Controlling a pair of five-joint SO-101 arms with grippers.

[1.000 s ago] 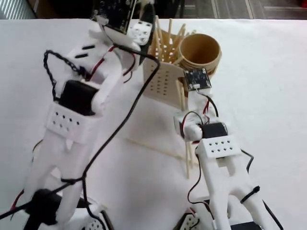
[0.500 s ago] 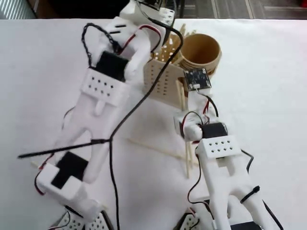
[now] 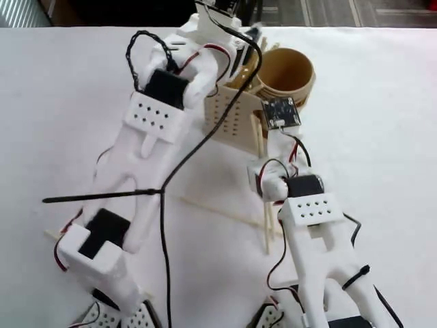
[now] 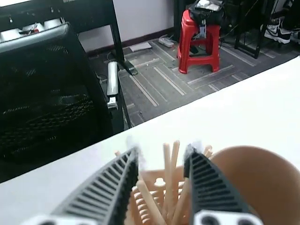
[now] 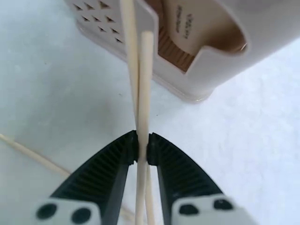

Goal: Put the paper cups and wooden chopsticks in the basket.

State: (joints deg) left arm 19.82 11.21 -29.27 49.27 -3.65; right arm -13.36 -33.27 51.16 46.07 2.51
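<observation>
the basket (image 3: 229, 119) is matt beige plastic. the chopsticks (image 5: 144, 84) are pale smooth wood. the paper cups (image 3: 283, 72) look like dull brown paper. the left gripper (image 4: 161, 161) and right gripper (image 5: 142, 143) are black ridged plastic.

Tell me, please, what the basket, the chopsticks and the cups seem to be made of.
Basket: likely moulded plastic, smooth beige, with rows of holes.
Chopsticks: pale, matte sticks, apparently wood.
Cups: tan, thin stacked rims, probably paper.

Chopsticks (image 4: 169, 180), cups (image 3: 285, 68) fill basket (image 3: 229, 119); table (image 3: 382, 137) beside cups open.
</observation>
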